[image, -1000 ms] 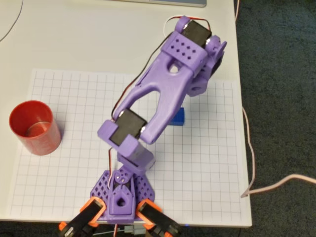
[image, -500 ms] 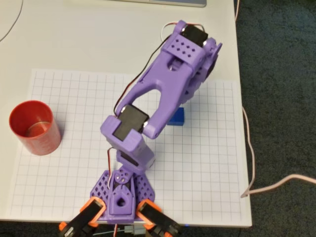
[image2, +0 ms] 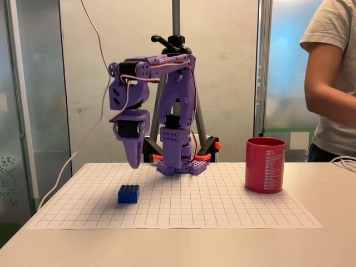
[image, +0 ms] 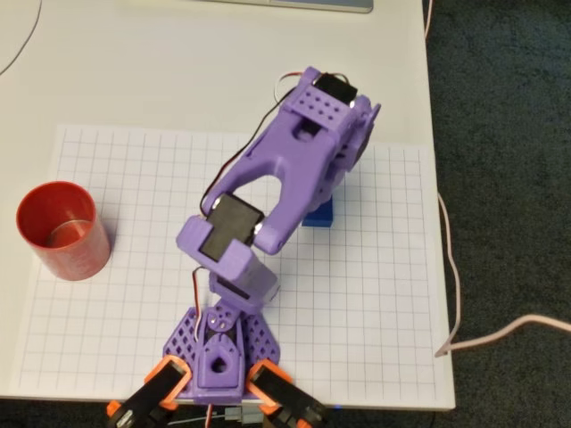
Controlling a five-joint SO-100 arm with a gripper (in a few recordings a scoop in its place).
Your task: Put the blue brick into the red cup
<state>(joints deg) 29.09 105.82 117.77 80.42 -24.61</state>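
The grid sheet (image2: 222,208) covers part of the table. On it the red cup (image2: 265,165) carries white print too small to read. Well apart from the cup lies the blue brick (image2: 128,193), the gripper (image2: 133,160) above it, apart; its closure cannot be told.

A purple arm (image2: 167,100) with black motors and orange clamps (image: 165,379) is seen. The brick (image2: 128,193) is bright blue, the cup (image2: 265,165) red. A white sheet (image: 375,294) ruled with a grey grid is laid over the pale surface (image: 134,62).
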